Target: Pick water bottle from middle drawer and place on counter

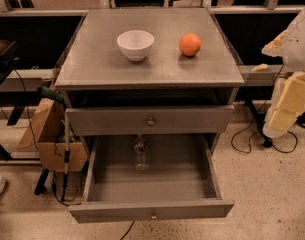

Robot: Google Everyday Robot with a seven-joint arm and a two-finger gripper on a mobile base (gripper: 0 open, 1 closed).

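The water bottle (141, 153) is small, clear and ribbed. It lies lengthwise in the open middle drawer (151, 210), near the back and left of centre, partly under the drawer above. The counter (102, 59) is the cabinet's flat grey top. My gripper (287, 109) shows as pale yellow blocks under a white arm at the right edge. It is well to the right of the cabinet, apart from the bottle and drawer.
A white bowl (135, 44) and an orange (190, 44) stand on the counter's near half. The upper drawer front (150, 120) juts out slightly above the bottle. A cardboard box and brown bag (49, 134) sit left of the cabinet. Cables (247, 139) lie on the floor at right.
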